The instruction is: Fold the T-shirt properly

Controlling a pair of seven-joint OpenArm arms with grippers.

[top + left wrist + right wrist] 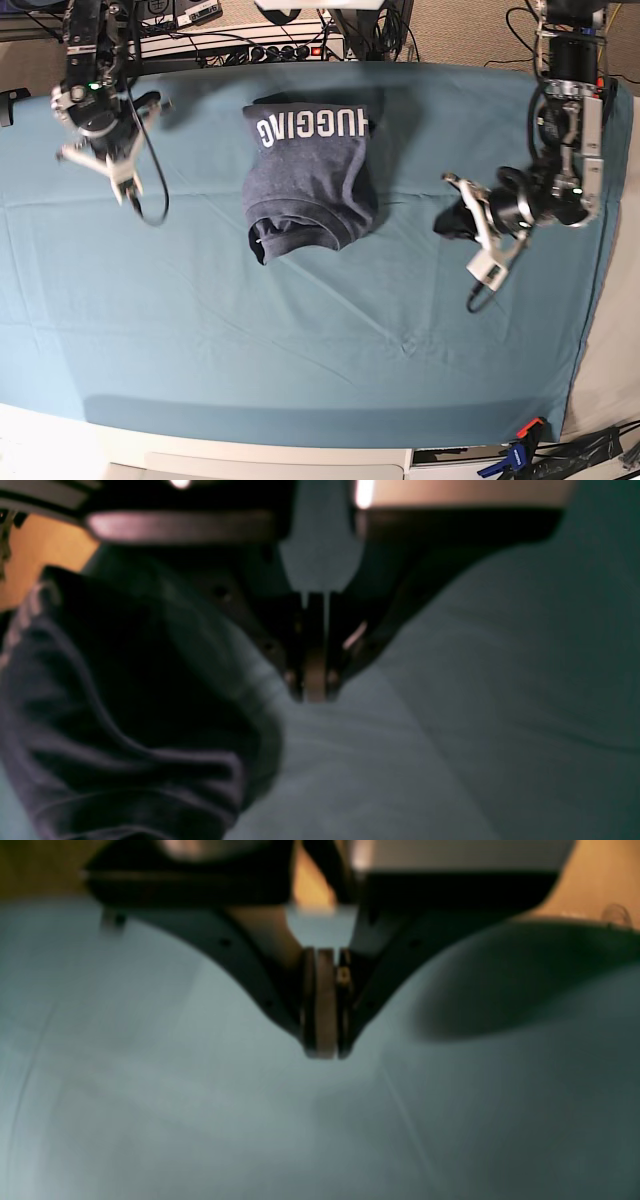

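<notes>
- Left wrist view: left gripper (316, 687) jaws pressed together, nothing between them. It hangs over the teal table cloth (500, 705). A dark bunched edge of the T-shirt (100, 720) fills the lower left, beside the claw, not in it. Picture is soft; can't tell which part of the shirt that is.
- Right wrist view: right gripper (324, 1050) also closed tight and empty, only bare cloth (150, 1090) under it. Shirt not in this view. Dark patch at the right looks like a shadow, too blurred to confirm.
- Base view: T-shirt (310, 180) lies mid-table toward the far edge as a compact packet, sleeves tucked in, "HUGGING" lettering (312, 127) face up at the far end, collar showing at the near end. Both arms stand well apart from it, right gripper (127, 193) on picture left, left gripper (458, 185) on picture right.
- Judgement: fold looks essentially done; near edge is a bit uneven, could take a tidy. Layers underneath are hidden, so can't confirm symmetry.
</notes>
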